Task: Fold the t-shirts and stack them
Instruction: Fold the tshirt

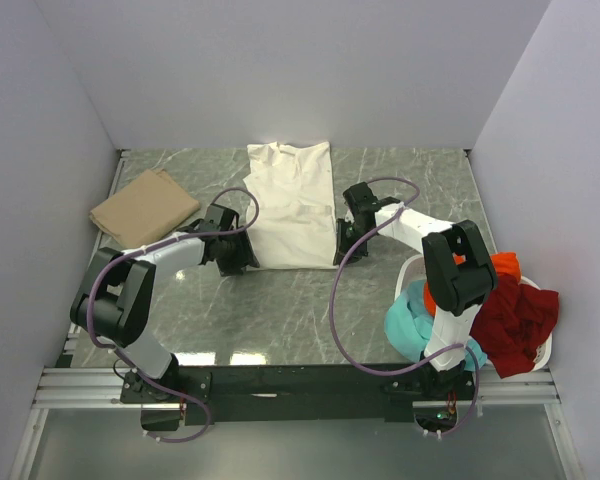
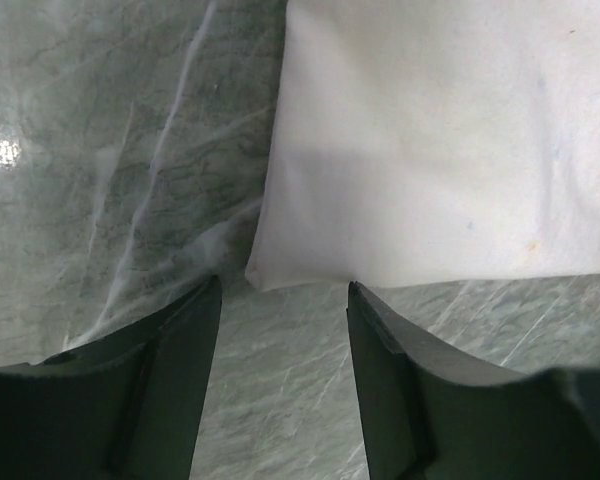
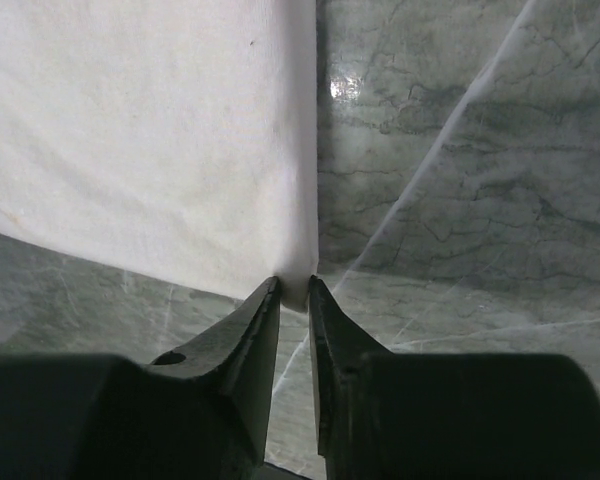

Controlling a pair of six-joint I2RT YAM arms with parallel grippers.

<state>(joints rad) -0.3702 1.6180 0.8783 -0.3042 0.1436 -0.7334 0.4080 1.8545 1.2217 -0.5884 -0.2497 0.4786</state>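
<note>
A cream-white t-shirt (image 1: 293,205) lies folded lengthwise in the middle of the marble table. My left gripper (image 1: 242,258) is open just in front of its near left corner (image 2: 265,275), fingers either side, not touching. My right gripper (image 1: 342,243) is shut on the shirt's near right corner (image 3: 298,285). A folded tan t-shirt (image 1: 143,206) lies at the far left. Teal (image 1: 410,322), orange (image 1: 500,268) and dark red (image 1: 515,320) shirts are heaped in the basket.
The white plastic basket (image 1: 540,355) stands at the near right, beside the right arm's base. Grey walls close in the table on the left, back and right. Purple cables loop from both arms over the near table.
</note>
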